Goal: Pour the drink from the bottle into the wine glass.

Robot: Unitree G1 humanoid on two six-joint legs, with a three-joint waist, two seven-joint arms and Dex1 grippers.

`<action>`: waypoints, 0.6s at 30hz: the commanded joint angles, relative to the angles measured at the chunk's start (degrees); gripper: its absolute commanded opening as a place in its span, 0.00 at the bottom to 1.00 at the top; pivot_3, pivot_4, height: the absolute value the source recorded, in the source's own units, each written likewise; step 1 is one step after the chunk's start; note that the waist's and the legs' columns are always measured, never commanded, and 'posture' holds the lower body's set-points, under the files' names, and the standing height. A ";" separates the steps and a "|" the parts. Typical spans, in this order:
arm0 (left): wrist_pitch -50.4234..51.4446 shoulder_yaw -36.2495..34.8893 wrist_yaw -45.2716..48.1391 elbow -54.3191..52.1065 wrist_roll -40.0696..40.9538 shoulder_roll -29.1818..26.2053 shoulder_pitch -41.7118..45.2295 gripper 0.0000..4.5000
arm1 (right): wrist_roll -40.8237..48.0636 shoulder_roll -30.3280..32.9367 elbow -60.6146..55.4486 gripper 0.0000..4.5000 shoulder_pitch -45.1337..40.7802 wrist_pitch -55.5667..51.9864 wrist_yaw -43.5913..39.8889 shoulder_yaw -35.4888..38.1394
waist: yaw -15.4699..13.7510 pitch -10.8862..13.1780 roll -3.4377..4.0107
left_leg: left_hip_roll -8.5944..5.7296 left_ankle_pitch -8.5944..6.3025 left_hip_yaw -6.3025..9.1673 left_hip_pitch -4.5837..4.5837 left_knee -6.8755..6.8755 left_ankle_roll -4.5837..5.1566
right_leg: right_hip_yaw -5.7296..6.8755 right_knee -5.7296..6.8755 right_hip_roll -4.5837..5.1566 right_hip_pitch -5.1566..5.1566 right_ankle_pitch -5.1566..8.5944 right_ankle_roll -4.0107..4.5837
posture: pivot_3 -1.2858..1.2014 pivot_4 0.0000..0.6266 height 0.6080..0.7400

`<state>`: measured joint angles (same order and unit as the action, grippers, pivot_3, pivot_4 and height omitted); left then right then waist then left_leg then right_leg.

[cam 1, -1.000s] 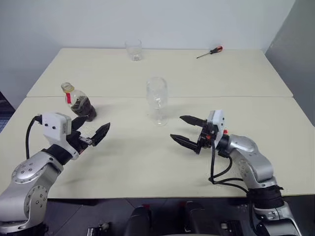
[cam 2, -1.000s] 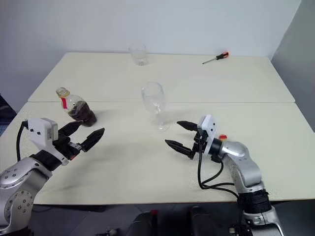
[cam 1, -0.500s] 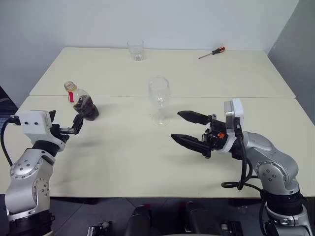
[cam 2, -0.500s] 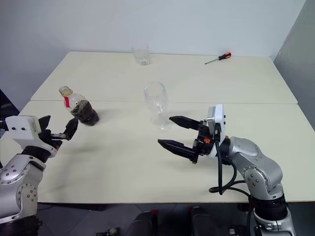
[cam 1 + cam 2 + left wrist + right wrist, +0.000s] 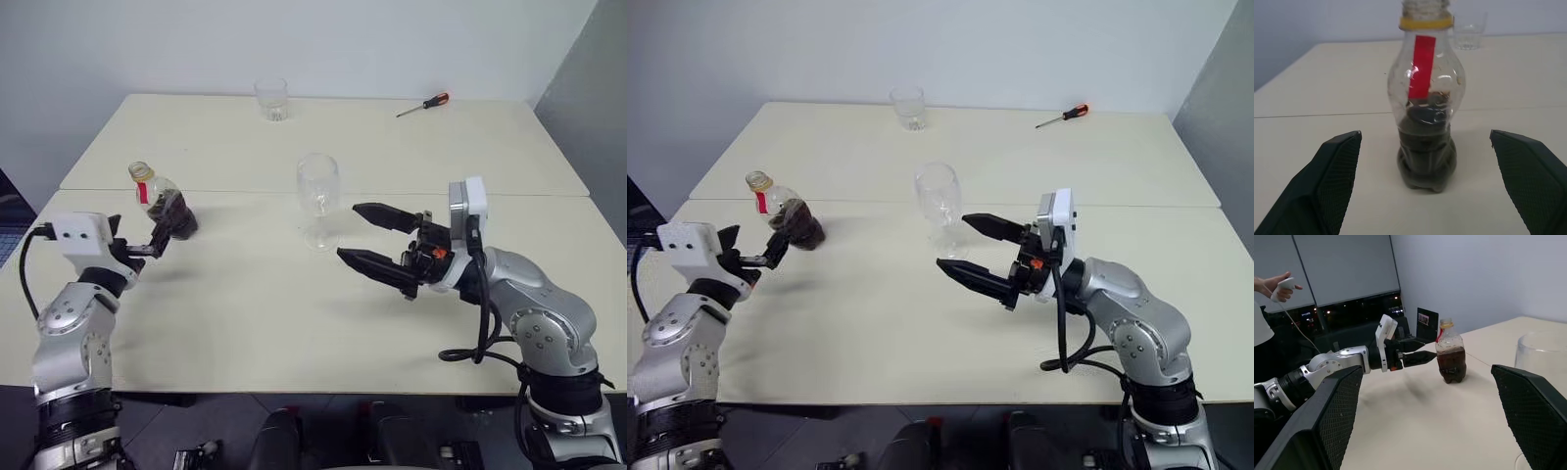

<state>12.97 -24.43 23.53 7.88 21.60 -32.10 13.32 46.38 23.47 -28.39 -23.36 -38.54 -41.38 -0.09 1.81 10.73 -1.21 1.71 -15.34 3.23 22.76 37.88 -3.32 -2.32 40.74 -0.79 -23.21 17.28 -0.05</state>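
Left wrist view: bottle stands upright on the tabletop, centred between the spread-open left gripper, untouched. Right gripper, also spread, hovers beside the wine glass. Step: approach; next, close on bottle.

Just ahead of the black-fingered left gripper, the clear bottle shows a yellow neck ring, a red label strip – and dark brown drink in its lower part.

Bare table between bottle and wine glass (tumbler stands far back).
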 commanded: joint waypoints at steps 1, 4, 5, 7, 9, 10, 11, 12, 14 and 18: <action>-3.09 0.38 1.27 2.52 -0.96 -0.50 2.08 1.00 | 1.55 0.01 -0.87 0.99 -0.67 0.13 0.83 1.24 | 0.01 0.00 0.00 | 0.00 0.00 0.00 0.00 0.00 0.00 | 0.00 0.00 0.00 0.00 0.00 0.00 | 0.52 0.24 1.00; -4.87 0.82 1.70 6.48 -2.01 -1.29 4.52 1.00 | 1.96 -0.32 -0.98 0.99 -0.98 0.06 1.44 1.11 | -0.02 0.00 0.00 | 0.00 0.00 0.02 0.00 0.00 0.00 | 0.02 0.02 0.00 0.00 0.00 0.00 | 0.52 0.24 1.00; -5.43 0.89 1.75 7.83 -2.37 -1.50 5.42 1.00 | 1.94 -0.34 -1.08 0.99 -0.95 0.14 1.50 0.98 | -0.02 0.00 0.00 | -0.01 0.00 0.04 0.01 0.01 0.00 | 0.04 0.02 0.00 0.00 0.00 0.00 | 0.52 0.24 1.00; -6.29 1.01 2.03 10.12 -2.86 -1.84 7.02 1.00 | 1.87 -0.29 -1.28 0.99 -0.74 0.37 1.48 0.74 | -0.02 0.00 -0.01 | -0.02 0.00 0.03 0.01 0.02 0.00 | 0.03 0.02 0.00 0.00 0.00 0.00 | 0.52 0.24 1.00; -6.98 1.03 2.69 12.20 -2.97 -1.97 8.47 1.00 | 1.85 -0.23 -1.52 0.99 -0.55 0.52 1.42 0.59 | -0.02 0.00 -0.01 | -0.02 0.00 0.02 0.02 0.03 0.00 | 0.03 0.01 0.00 0.00 0.00 0.00 | 0.52 0.24 1.00; -7.30 1.18 3.46 13.22 -2.93 -2.02 9.09 1.00 | 1.87 -0.23 -1.58 0.99 -0.55 0.52 1.45 0.56 | -0.02 0.00 -0.01 | -0.02 0.00 0.02 0.03 0.03 0.00 | 0.03 0.02 0.00 0.00 0.00 0.00 | 0.52 0.24 1.00; -7.70 1.40 4.10 14.26 -3.00 -2.05 9.65 1.00 | 1.84 -0.23 -1.55 0.99 -0.58 0.53 1.44 0.51 | -0.02 0.00 -0.01 | -0.02 0.00 0.02 0.02 0.03 0.00 | 0.03 0.01 0.00 -0.01 0.00 0.00 | 0.52 0.24 1.00; -7.99 1.59 4.91 15.37 -2.88 -2.04 10.25 1.00 | 1.72 -0.15 -1.55 0.99 -0.57 0.55 1.41 0.46 | -0.02 0.00 -0.01 | -0.01 0.00 0.02 0.02 0.03 0.00 | 0.04 0.01 0.00 -0.01 0.00 0.00 | 0.52 0.24 1.00; -8.62 2.04 6.29 17.78 -3.07 -2.21 11.62 1.00 | 1.54 0.01 -1.55 0.99 -0.60 0.54 1.45 0.46 | -0.01 0.00 -0.01 | -0.02 0.00 0.03 0.02 0.03 0.00 | 0.05 0.02 0.00 -0.01 0.00 0.00 | 0.52 0.24 1.00; -10.82 2.97 7.87 24.20 -4.46 -3.29 15.06 1.00 | 1.76 0.01 -1.53 0.99 -1.14 0.14 1.96 0.62 | -0.01 0.00 -0.01 | -0.05 0.00 0.04 0.03 0.04 0.00 | 0.08 0.02 0.00 -0.01 0.00 0.00 | 0.52 0.24 1.00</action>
<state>4.40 -21.50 30.75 31.12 17.76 -33.70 26.60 46.93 23.43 -28.35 -23.46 -38.68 -39.75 -0.16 1.80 10.72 -1.22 1.66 -15.34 3.27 22.80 37.92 -3.32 -2.23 40.76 -0.80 -23.22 17.28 -0.05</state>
